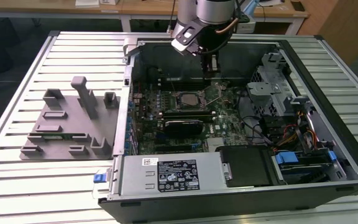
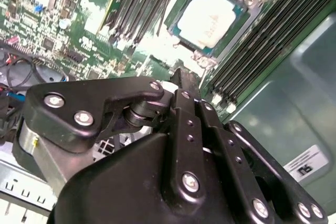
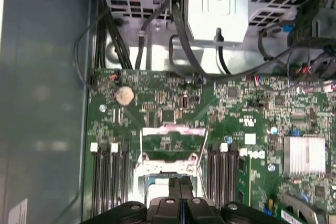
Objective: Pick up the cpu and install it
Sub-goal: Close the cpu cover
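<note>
While hanging over mobo (image 1: 226, 122), claw (image 1: 211, 72) pressed together, empty.
Cpu (image 2: 207, 18) seated in socket (image 2: 242, 3), close by fingertips (image 2: 184, 80); grey tray (image 1: 67, 126) well apart on table (image 1: 17, 186), ext. view's left.

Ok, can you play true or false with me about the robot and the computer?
The cpu sits in its socket on the motherboard. True.
The gripper is holding the cpu. False: it is shut on nothing, above the board.
The grey holder tray is inside the computer case. False: it lies on the table beside the case, at the exterior view's left.
The computer case is open on top. True.
</note>
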You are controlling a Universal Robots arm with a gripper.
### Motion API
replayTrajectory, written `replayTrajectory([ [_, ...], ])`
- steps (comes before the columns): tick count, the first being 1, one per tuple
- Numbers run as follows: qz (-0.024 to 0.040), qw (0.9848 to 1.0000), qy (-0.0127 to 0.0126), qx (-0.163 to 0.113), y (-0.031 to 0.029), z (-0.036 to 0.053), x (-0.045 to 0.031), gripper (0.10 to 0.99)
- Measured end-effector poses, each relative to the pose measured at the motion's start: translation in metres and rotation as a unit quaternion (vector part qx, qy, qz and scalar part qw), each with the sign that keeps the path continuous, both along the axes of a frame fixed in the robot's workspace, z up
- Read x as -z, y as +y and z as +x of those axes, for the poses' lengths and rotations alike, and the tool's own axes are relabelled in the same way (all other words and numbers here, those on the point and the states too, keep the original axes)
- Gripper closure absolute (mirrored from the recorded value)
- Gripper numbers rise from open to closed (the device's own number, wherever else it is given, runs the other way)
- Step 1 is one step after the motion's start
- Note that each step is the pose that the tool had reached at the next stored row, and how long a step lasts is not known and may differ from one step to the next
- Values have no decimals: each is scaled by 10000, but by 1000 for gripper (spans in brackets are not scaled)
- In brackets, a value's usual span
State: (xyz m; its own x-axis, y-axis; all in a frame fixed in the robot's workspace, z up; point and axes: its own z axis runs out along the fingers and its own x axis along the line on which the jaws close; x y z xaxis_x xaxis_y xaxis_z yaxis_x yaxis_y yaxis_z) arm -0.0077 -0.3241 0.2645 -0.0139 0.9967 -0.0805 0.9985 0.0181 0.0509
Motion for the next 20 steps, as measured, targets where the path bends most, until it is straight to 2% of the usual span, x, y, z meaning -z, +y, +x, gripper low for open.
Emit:
replayTrajectory([
  [10, 0, 10000, 16, 0, 0, 285, 22, 980],
  [20, 0, 10000, 22, 0, 0, 485, 58, 980],
])
